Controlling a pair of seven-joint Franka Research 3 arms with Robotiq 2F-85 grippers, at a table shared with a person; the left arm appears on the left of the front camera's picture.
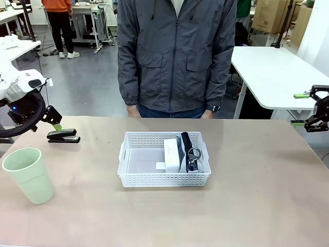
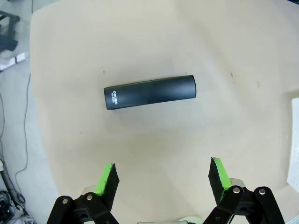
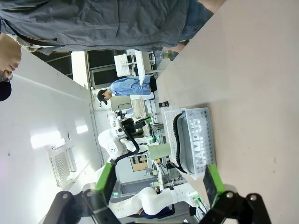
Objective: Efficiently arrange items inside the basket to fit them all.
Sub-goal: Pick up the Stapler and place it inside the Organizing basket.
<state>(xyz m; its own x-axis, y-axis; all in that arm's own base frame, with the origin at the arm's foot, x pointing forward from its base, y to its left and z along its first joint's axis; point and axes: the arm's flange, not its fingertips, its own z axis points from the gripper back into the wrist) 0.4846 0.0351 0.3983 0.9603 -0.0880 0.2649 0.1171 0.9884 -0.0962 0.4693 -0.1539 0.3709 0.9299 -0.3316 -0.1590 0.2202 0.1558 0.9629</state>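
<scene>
Left of the white lattice plastic basket (image 1: pixel 164 179), the left gripper (image 2: pixel 162 167) hangs spread-fingered over the black stapler (image 2: pixel 149 92). The right gripper (image 3: pixel 159 170) gapes, empty.

Front faces person (image 1: pixel 176 56) across table (image 1: pixel 257 206), left wrist above stapler (image 2: pixel 149 92), right wrist sideways

White lattice basket (image 1: pixel 164 178), black stapler (image 1: pixel 63 136), pale green cup (image 1: pixel 28 175), white block (image 1: pixel 172 154), tan table (image 1: pixel 257 206).

a lab or workshop is shown. white work tables (image 1: pixel 272 77) are set on a grey floor (image 1: pixel 87 82), with cardboard boxes (image 1: pixel 268 15) stacked behind. a blue-coated person (image 3: pixel 126 87) is seen farther off.
</scene>
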